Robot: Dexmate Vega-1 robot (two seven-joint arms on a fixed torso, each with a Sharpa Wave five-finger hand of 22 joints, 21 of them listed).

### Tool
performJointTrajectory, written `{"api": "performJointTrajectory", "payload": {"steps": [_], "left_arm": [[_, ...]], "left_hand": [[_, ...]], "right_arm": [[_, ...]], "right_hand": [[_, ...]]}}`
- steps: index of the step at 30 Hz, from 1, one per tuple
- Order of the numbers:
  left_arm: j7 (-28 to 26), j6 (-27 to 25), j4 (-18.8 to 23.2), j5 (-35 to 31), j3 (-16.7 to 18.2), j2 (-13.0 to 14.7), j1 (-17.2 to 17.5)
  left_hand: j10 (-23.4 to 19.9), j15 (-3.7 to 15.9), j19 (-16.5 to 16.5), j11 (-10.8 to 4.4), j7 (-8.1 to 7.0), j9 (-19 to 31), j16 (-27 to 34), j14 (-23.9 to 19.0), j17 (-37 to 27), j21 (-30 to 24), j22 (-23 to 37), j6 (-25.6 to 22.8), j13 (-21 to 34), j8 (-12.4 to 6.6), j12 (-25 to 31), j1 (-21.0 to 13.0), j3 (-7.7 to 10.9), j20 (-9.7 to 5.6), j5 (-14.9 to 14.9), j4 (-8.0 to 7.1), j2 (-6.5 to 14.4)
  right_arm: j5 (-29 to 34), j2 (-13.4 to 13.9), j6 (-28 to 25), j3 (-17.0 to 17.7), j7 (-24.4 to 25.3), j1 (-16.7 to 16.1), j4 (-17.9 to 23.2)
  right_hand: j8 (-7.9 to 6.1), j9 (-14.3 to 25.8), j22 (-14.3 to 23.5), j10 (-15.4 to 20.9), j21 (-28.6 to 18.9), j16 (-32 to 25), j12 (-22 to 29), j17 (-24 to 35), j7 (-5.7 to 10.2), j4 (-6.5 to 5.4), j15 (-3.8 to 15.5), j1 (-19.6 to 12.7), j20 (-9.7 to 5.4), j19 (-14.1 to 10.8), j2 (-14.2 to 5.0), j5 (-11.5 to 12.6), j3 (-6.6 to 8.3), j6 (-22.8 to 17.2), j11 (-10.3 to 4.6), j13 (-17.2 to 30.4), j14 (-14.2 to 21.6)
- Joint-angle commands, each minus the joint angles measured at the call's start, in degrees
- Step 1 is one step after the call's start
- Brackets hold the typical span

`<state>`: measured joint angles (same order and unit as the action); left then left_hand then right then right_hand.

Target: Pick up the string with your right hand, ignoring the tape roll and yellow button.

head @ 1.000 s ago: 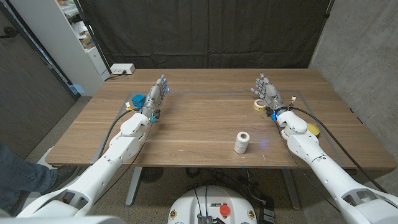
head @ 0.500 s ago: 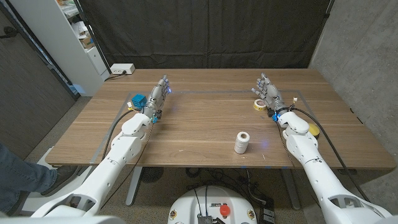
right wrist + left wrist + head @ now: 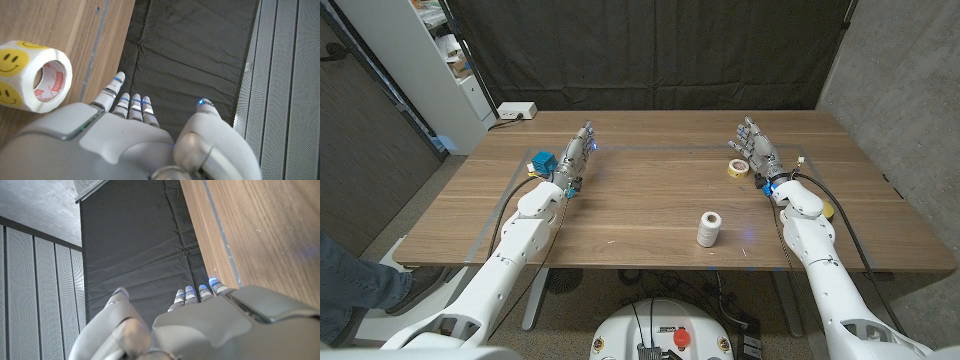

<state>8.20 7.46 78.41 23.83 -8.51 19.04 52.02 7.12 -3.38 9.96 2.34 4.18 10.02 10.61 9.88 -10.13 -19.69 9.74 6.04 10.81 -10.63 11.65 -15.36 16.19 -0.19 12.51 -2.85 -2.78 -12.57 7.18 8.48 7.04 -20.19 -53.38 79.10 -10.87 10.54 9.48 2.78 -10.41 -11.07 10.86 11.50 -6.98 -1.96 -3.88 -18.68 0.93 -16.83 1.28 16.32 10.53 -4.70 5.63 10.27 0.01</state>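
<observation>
A white spool of string [image 3: 709, 229] stands upright on the wooden table [image 3: 640, 215], near its front edge and right of centre. My right hand [image 3: 758, 153] is at the far right of the table, well behind the spool, fingers apart and holding nothing. A tape roll [image 3: 737, 168] with yellow smiley faces lies just beside it, seen close up as the tape roll [image 3: 31, 75] in the right wrist view. A yellow button [image 3: 823, 208] sits right of my right forearm. My left hand [image 3: 576, 156] is at the far left, fingers apart and empty.
A blue cube [image 3: 542, 161] sits by my left hand. A white power strip [image 3: 517, 111] lies at the table's back left corner. A black curtain hangs behind the table, and a white shelf unit [image 3: 440, 60] stands at the back left.
My right hand has shifted slightly to the right, away from the tape roll. The left hand has also shifted slightly to the right, and the spool has not moved.
</observation>
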Motion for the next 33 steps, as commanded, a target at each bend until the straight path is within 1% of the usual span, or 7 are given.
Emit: {"api": "performJointTrajectory", "payload": {"steps": [1, 20, 22, 24, 26, 28, 33], "left_arm": [[-0.39, -1.37, 1.75, -1.81, 1.1, -0.87, 0.86], [0.25, -2.94, 3.26, -2.53, 1.65, -0.34, 1.36], [2.28, -1.39, 1.43, -1.12, 1.95, -1.02, 0.79], [1.39, 0.12, 0.54, -0.48, 2.59, -2.58, 0.99], [0.31, -0.58, 1.15, -1.27, 2.53, -2.4, 1.26], [0.61, 0.02, 0.62, -0.75, 2.84, -2.84, 1.33], [0.85, -0.25, 0.99, -1.44, 2.69, -2.22, 1.45]], "left_hand": [[-0.03, -0.26, 5.39, 0.36, 0.4, 0.12, 0.17, 2.17, -0.19, 0.12, 0.19, -0.08, 0.07, -0.32, 0.43, -0.42, 0.33, 0.38, -0.08, 0.23, 0.21], [-0.33, -0.28, 5.41, 0.29, 0.5, 0.14, 0.22, 1.99, -0.17, 0.72, 0.22, -0.58, 0.09, -0.41, 0.51, -0.82, 0.43, 0.8, -0.37, 0.62, 0.51], [-0.41, -0.3, 5.39, 0.17, 0.5, 0.14, 0.22, 1.99, -0.17, 0.77, 0.22, -0.62, 0.09, -0.41, 0.54, -0.87, 0.45, 0.82, -0.4, 0.67, 0.54], [-1.08, -0.43, 4.99, 0.14, 0.41, 0.15, 0.41, 1.45, -0.17, 0.83, 0.23, -0.96, 0.1, -0.51, 0.79, -1.02, 0.48, 1.25, -0.49, 0.83, 0.61], [-2.1, -0.51, 4.56, 0.19, 0.45, 0.17, 0.67, 0.58, -0.17, 0.98, 0.24, -2.0, 0.11, -0.82, 1.14, -1.26, 0.53, 1.39, -0.6, 1.07, 0.73], [-2.49, -0.46, 4.19, 0.21, 0.45, 0.17, 0.76, 0.22, -0.16, 1.02, 0.24, -2.33, 0.12, -0.88, 1.25, -1.39, 0.56, 0.68, -0.64, 1.21, 0.8], [-2.61, -0.45, 4.26, 0.41, 0.64, 0.18, 0.66, 0.26, -0.16, 1.28, 0.24, -2.53, 0.12, -0.87, 1.24, -1.55, 0.6, 0.26, -0.7, 1.38, 0.89]], "right_arm": [[1.71, -2.39, 0.69, 3.6, -2.62, -1.65, 2.42], [1.49, -3.17, 0.34, 5.78, -4.94, -4.82, 6.22], [2.17, -2.98, 1.19, 5.86, -4.84, -5.1, 6.24], [2.32, -3.07, 1.23, 6.06, -4.64, -5.45, 6.66], [2.07, -3.18, 1.61, 6.3, -4.9, -5.66, 6.71], [1.76, -3.38, 1.85, 6.57, -5.04, -5.94, 6.88], [1.34, -3.44, 2.38, 7.01, -5.64, -6.65, 7.37]], "right_hand": [[-0.34, 0.16, 0.26, 0.09, -0.39, -0.58, 0.22, 0.13, -0.07, 0.4, 0.16, -0.73, -0.23, -0.2, 0.14, 0.3, 0.02, -0.16, -0.36, 0.29, 0.22], [-0.27, 0.17, 0.25, 0.39, -0.44, -0.52, 0.29, 0.06, 0.04, 0.86, 0.2, -1.24, -0.3, -0.28, 0.25, 0.34, 0.02, 0.02, -0.26, 0.31, 0.22], [-0.26, 0.17, 0.25, 0.44, -0.43, -0.53, 0.3, 0.06, 0.07, 0.88, 0.22, -1.26, -0.27, -0.26, 0.25, 0.34, 0.01, 0.05, -0.23, 0.31, 0.23], [-0.25, 0.17, 0.25, 0.48, -0.43, -0.53, 0.31, 0.06, 0.07, 0.91, 0.21, -1.29, -0.26, -0.24, 0.25, 0.34, 0.01, 0.07, -0.14, 0.31, 0.26], [-0.22, 0.17, 0.25, 0.48, -0.43, -0.53, 0.31, 0.06, 0.09, 0.93, 0.2, -1.31, -0.24, -0.24, 0.26, 0.34, 0.0, 0.14, -0.19, 0.31, 0.25], [-0.23, 0.18, 0.25, 0.51, -0.42, -0.54, 0.31, 0.06, 0.14, 0.97, 0.15, -1.34, -0.25, -0.23, 0.27, 0.34, -0.01, 0.14, -0.19, 0.32, 0.27], [-0.2, 0.18, 0.25, 0.44, -0.44, -0.53, 0.27, 0.07, 0.15, 1.03, 0.22, -1.39, -0.24, -0.26, 0.28, 0.34, -0.03, 0.22, -0.17, 0.32, 0.27]]}}
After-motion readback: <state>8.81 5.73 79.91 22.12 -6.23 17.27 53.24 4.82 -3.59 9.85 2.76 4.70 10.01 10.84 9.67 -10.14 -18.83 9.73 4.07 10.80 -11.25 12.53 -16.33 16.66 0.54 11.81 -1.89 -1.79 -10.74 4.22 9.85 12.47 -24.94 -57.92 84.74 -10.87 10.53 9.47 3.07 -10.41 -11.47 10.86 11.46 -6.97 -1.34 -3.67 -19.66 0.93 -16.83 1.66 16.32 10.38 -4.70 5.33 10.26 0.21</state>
